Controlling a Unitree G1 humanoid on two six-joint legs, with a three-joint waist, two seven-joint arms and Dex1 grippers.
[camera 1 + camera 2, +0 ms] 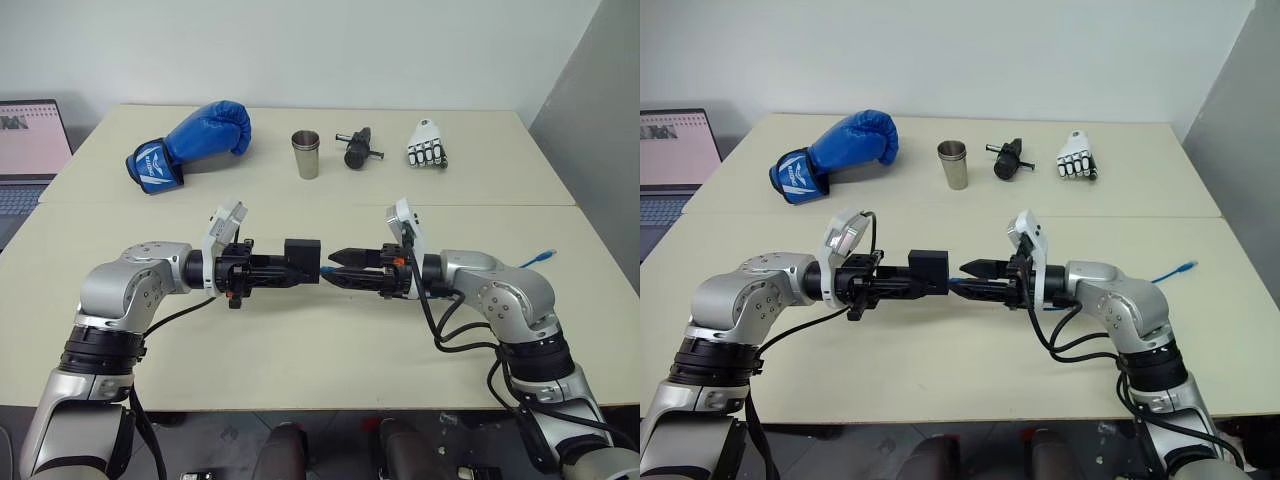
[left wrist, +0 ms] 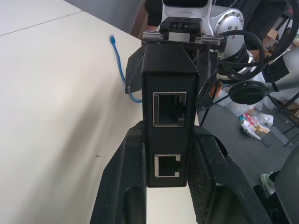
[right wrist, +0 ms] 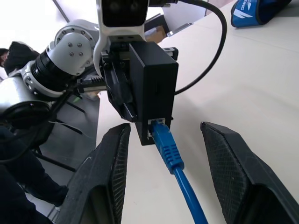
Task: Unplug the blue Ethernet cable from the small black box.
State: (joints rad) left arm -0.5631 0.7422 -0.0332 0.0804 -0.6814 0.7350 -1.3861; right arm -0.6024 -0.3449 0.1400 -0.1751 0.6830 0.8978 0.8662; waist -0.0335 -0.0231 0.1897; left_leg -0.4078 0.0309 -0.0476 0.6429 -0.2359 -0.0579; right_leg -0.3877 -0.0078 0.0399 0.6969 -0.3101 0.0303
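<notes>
A: Left fingers [image 2: 135, 186] clenched on the box [image 1: 302, 258], held above the desk [image 1: 320, 350].
B: Cable [image 3: 170, 156] plugged into it; right fingers [image 3: 236, 172] spread wide around the plug, not touching.

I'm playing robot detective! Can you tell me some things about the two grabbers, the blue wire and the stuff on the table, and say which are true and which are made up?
1. The left gripper is clamped on the small black box. True.
2. The blue Ethernet cable is already out of the box. False: its plug sits in a port of the box.
3. The right gripper is squeezing the cable. False: its fingers stand open on either side of the plug, not touching it.
4. A blue boxing glove lies on the table. True.
5. The metal cup lies on its side. False: it stands upright.
</notes>
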